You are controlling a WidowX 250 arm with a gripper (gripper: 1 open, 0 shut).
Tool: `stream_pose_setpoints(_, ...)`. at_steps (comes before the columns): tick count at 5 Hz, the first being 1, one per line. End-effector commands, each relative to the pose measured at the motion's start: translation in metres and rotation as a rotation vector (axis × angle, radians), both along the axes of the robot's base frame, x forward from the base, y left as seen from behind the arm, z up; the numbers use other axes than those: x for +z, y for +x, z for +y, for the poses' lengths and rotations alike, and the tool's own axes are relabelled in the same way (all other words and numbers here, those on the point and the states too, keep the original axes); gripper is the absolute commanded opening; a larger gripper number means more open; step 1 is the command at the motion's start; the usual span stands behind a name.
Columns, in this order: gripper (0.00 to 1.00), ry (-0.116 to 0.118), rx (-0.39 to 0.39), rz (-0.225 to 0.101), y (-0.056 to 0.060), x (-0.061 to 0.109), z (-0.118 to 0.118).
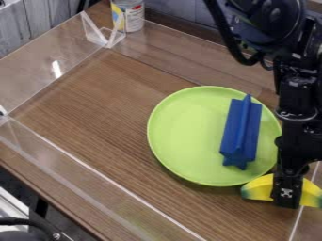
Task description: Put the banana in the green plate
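Right, we see the banana point(280, 190) lying on the counter point(113, 104), directly under the pincer point(287, 191) and just off the lower right rim of the green plate point(189, 127), not in it. Its yellow body shows either side of the pincer tips, with a greenish end toward the plate. The pincer points steeply down at it. We can't read the gap between the jaws here because the dark tips overlap the banana, and we can't tell whether they grip it or merely straddle it.

Up and left of the pincer, a blue ridged block point(242, 130) lies on the right half of the plate, long axis running roughly away from the camera. The black arm point(297, 104) rises straight above the pincer along the plate's right side.

Far from the pincer, at the counter's back left, we see a clear plastic piece point(98, 33) and a white container with a coloured label point(126, 14). A clear wall point(38, 155) runs along the counter's near left edge.
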State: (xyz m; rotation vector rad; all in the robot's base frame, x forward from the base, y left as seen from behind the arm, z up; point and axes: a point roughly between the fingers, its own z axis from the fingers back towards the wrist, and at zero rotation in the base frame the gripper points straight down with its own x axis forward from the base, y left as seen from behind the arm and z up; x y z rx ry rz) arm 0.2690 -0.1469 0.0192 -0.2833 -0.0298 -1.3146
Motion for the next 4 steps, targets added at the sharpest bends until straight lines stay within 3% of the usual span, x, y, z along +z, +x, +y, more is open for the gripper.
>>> stream_pose_setpoints(1, 1.00, 0.004, 0.002, -0.003, 0.0028, 0.0000, 0.0031)
stream_pose_setpoints(4, 1.00, 0.006, 0.004, 0.008, 0.0068, -0.0002, 0.0028)
